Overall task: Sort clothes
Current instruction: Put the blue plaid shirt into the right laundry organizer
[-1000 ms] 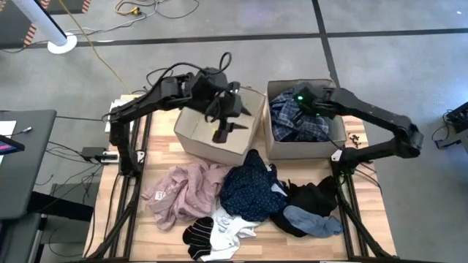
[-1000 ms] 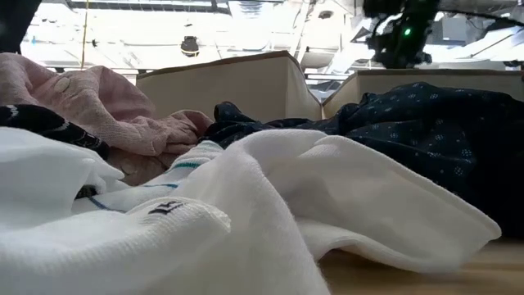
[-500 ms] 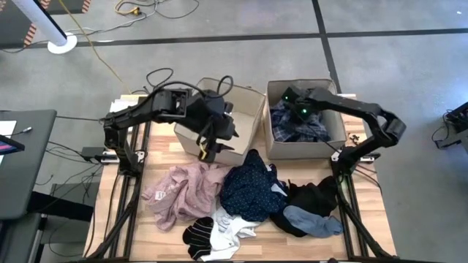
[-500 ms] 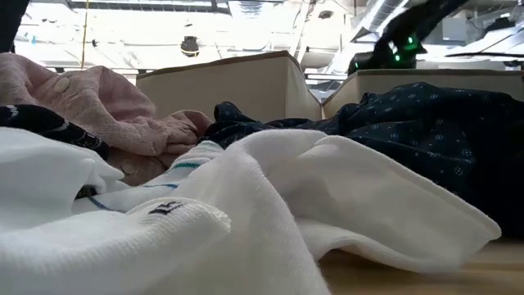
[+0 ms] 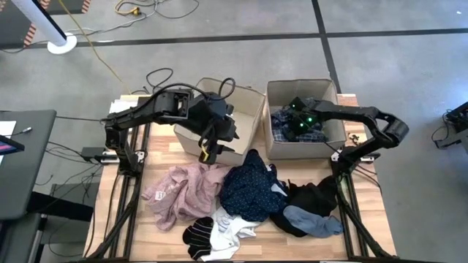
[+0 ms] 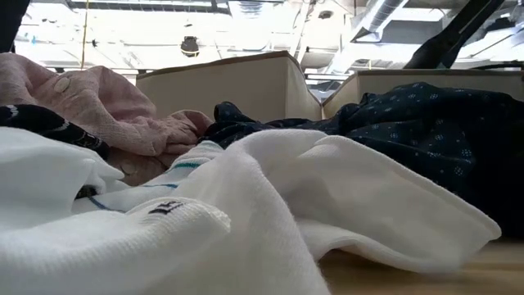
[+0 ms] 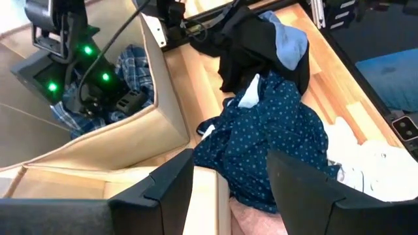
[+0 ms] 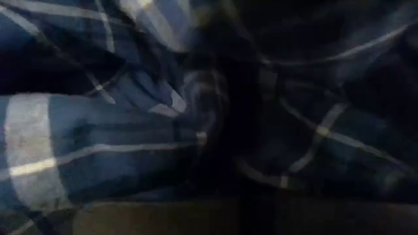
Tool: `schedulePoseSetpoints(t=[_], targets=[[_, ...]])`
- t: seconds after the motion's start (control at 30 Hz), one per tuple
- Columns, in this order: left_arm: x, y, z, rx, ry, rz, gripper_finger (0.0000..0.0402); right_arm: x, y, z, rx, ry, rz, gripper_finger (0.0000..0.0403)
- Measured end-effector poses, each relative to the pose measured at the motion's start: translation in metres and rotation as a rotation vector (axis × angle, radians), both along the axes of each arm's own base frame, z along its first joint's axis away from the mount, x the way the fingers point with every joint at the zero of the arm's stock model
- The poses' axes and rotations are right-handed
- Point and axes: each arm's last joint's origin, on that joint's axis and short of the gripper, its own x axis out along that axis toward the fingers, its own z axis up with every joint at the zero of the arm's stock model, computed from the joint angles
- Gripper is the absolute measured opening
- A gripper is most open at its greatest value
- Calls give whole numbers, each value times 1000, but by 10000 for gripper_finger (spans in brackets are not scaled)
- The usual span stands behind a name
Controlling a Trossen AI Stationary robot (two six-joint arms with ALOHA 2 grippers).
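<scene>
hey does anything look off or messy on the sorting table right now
Nothing looks damaged. The clothes pile sprawls unsorted across the table's front. The left bin looks empty, with the left gripper open over its front wall. The plaid shirt sits in the right bin, where the shut right gripper is pressed down into it.

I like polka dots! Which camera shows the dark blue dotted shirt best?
The left wrist view: the dark blue dotted shirt lies spread out, dots clear. The high view shows it whole but small; the low view catches a broad part of it behind the white cloth; the right wrist view shows only plaid cloth.
</scene>
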Motion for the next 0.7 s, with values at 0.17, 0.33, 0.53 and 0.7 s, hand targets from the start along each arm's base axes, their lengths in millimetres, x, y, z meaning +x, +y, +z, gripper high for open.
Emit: schedulePoseSetpoints(t=[0.17, 0.33, 0.53, 0.7], targets=[[6, 0, -11, 0, 24, 6, 188, 3, 3, 2, -4, -4, 14, 28], [4, 1, -13, 17, 57, 27, 187, 9, 7, 25, -49, -52, 49, 70], [2, 3, -13, 41, 69, 39, 187, 13, 18, 83, -158, -177, 89, 148], [0, 11, -13, 47, 80, 58, 187, 8, 35, 136, -278, -331, 126, 222]])
